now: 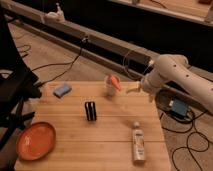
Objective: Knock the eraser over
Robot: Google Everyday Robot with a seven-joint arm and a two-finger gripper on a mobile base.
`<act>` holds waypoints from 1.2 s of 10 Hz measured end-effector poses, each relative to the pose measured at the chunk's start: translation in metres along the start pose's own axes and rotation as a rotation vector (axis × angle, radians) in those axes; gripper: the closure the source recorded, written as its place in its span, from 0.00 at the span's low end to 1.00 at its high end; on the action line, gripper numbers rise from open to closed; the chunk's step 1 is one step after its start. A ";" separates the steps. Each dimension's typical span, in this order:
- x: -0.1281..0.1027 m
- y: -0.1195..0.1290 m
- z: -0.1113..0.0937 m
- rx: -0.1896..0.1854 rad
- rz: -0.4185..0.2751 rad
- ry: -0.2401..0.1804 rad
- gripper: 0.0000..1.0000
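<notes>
One eraser (90,110) upright on table (107,147); hand (131,90) well apart, upper right; grip unclear.

Pincer (133,90) low beside bent arm (171,71)

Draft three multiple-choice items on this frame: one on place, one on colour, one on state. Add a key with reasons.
1. Where is the gripper?
A) touching the eraser
B) near the far edge of the table, image-right of the cup
C) over the plate

2. What colour is the plate?
A) blue
B) white
C) orange

3. How is the eraser?
A) standing upright
B) lying flat
C) off the table

Key:
1 B: the gripper hangs beside the cup, well apart from the eraser.
2 C: the plate at the near left corner is orange.
3 A: the eraser stands on end mid-table, not yet knocked over.
</notes>
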 end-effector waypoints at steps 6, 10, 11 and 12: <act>-0.001 0.006 0.004 -0.007 -0.013 0.017 0.20; 0.018 0.040 0.025 -0.028 -0.121 0.068 0.31; 0.023 0.049 0.030 -0.033 -0.151 0.068 0.42; 0.027 0.056 0.035 -0.037 -0.170 0.062 0.51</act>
